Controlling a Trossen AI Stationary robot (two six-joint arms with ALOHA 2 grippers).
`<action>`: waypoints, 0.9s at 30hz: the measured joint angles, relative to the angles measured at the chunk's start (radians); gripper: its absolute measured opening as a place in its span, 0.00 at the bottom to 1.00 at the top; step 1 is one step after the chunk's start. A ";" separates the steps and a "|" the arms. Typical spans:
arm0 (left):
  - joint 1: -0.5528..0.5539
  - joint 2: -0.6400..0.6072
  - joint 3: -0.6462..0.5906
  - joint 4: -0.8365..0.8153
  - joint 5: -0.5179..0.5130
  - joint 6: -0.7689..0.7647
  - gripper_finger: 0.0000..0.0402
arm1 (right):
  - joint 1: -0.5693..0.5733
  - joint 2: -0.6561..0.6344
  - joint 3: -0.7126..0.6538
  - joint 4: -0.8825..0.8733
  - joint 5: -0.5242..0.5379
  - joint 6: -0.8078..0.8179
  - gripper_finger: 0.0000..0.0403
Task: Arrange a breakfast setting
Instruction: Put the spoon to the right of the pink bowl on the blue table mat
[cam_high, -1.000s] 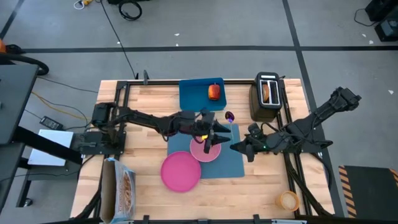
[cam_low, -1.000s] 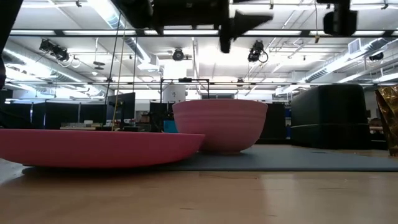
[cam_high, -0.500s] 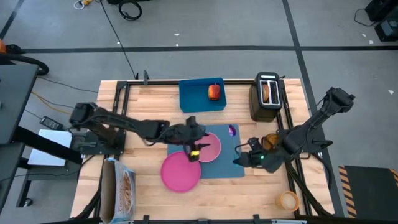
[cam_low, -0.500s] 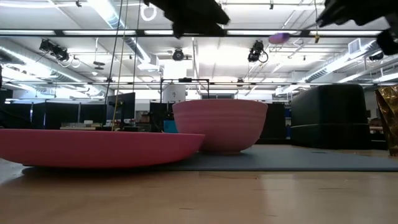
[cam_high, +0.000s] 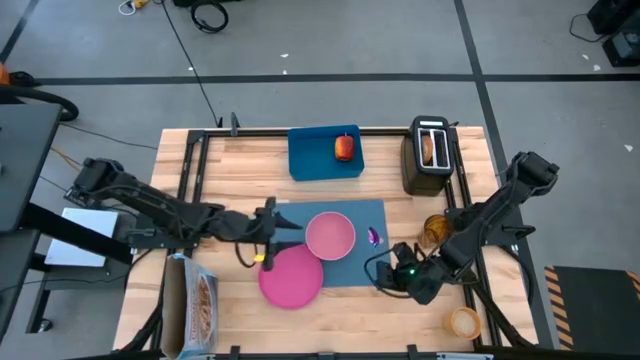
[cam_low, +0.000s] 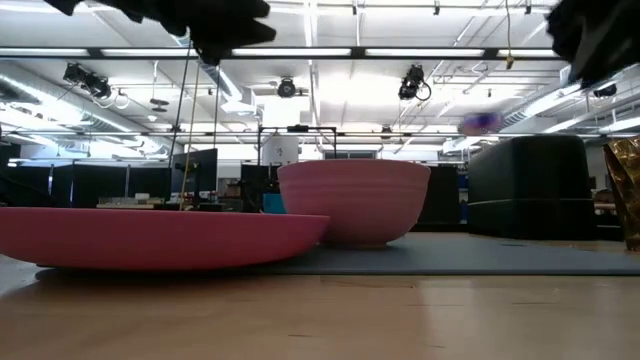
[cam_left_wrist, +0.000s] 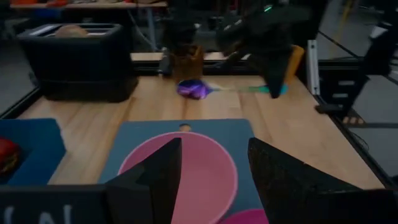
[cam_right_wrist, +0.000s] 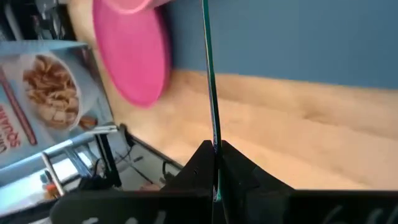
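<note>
High view shows the right gripper (cam_high: 393, 277) low over the near right corner of the mat (cam_high: 360, 212), its jaws pinched shut on the thin teal handle of the spoon (cam_high: 374, 238). The spoon's long axis runs from those jaws away toward the far side of the table, so the purple-looking bowl end hangs above the mat just right of the pink bowl (cam_high: 330, 235), apart from it. In the right wrist view the handle (cam_right_wrist: 210, 99) shows as a straight green line leaving the fingertips, crossing bare wood and then the mat, with the plate (cam_right_wrist: 132, 53) off to one side. The spoon appears to be held clear of the mat rather than resting on it, and the low view agrees, with a blurred purple shape above the cloth. Setting it down beside the bowl probably means lowering it along that same line. The left gripper (cam_high: 268, 232) sits at the mat's left edge, just beside the plate (cam_high: 291, 276), jaws parted and empty.
</note>
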 joint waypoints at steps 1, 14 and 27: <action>-0.019 -0.002 0.000 0.002 -0.002 0.016 0.48 | -0.001 -0.001 -0.024 0.021 0.005 0.014 0.03; -0.202 -0.005 0.000 0.004 -0.003 0.086 0.48 | -0.116 0.093 -0.174 0.261 -0.074 0.041 0.03; -0.255 -0.004 0.000 0.010 -0.003 0.080 0.48 | -0.231 0.114 -0.203 0.276 -0.244 -0.020 0.04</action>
